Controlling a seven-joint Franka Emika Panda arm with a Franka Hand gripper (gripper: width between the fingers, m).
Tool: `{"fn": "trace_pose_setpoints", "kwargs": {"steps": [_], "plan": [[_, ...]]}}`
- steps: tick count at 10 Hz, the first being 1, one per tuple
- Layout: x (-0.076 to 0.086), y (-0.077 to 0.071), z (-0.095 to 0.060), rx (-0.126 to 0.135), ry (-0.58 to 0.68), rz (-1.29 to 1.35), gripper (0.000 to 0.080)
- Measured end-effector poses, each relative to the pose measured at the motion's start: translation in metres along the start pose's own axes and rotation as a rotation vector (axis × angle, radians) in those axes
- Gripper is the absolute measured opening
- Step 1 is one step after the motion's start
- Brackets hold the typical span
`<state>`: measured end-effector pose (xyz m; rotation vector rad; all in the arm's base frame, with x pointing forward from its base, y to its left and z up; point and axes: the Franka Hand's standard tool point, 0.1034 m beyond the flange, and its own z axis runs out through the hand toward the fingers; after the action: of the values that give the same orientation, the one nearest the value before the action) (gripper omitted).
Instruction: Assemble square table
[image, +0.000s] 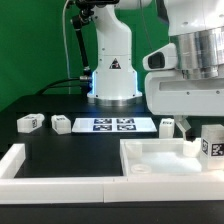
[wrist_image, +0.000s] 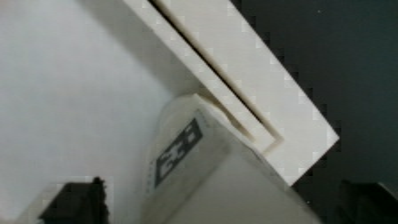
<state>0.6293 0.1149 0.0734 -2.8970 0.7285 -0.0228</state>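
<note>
Hovers, hand (image: 196, 130) spread wide and holding nothing, over the white tabletop (image: 160, 165) lying flat on the dark surface (image: 60, 145). Straddles, by the wrist view, a tagged leg (wrist_image: 205, 165) directly beneath the palm, with one dark fingertip (wrist_image: 71, 200) standing clear of the leg's side and no contact to be seen. Finds that leg inside the tray, pressed against the raised rim (wrist_image: 240, 70), apparently upright, its long axis in line with the hand's own downward reach. Has a second leg (image: 167, 125) just beside the hand and two other legs (image: 28, 122) (image: 61, 124) well apart from it, past the marker board (image: 110, 124). Calls, most likely, for travel straight along that vertical line, up to leave or down to re-grip.
</note>
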Motion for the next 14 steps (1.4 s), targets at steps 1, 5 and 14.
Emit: {"fn": "trace_pose_setpoints", "kwargs": {"steps": [1, 5, 14], "plan": [[-0.0014, -0.0049, -0.0013, -0.023, 0.023, -0.221, 0.0649], [-0.0012, -0.0051, 0.0001, -0.023, 0.028, -0.286, 0.0621], [-0.0016, -0.0042, 0.0044, 0.043, -0.039, 0.986, 0.0294]]}}
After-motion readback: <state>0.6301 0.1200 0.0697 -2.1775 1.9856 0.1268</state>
